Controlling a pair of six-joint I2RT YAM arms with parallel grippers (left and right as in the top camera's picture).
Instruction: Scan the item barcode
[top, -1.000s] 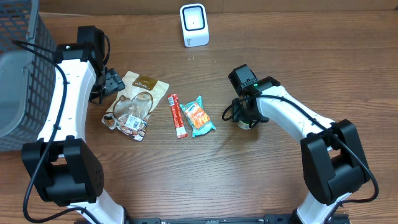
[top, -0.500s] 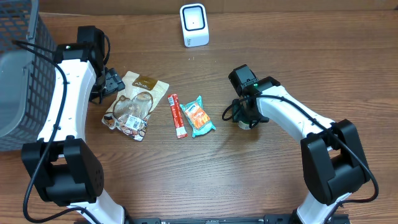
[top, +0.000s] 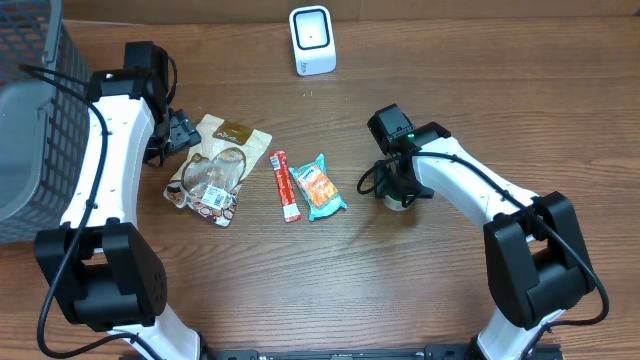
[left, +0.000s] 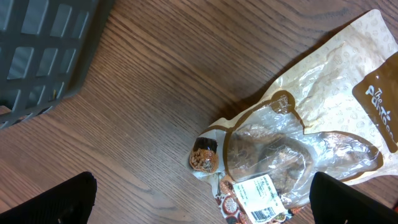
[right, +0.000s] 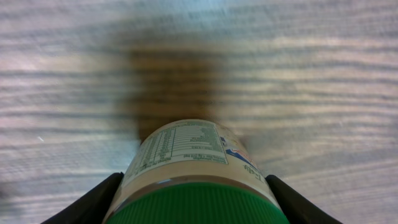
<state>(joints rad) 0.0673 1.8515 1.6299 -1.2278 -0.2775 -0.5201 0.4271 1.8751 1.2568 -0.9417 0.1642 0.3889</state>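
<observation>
A jar with a green lid and a pale printed label (right: 186, 152) fills the bottom of the right wrist view. My right gripper (right: 194, 202) is shut on it, with a black finger (right: 87, 205) pressed to each side just under the lid. From overhead, that gripper (top: 397, 190) sits right of the packets and hides most of the jar. The white barcode scanner (top: 312, 40) stands at the table's far edge. My left gripper (top: 178, 133) is open over the left edge of a clear-and-tan snack bag (left: 292, 149) with a barcode sticker (left: 261, 198).
A grey plastic basket (top: 30, 120) stands at the far left, its corner close to the left arm (left: 43, 50). A red stick packet (top: 286, 186) and a teal snack packet (top: 322, 187) lie side by side between the two grippers.
</observation>
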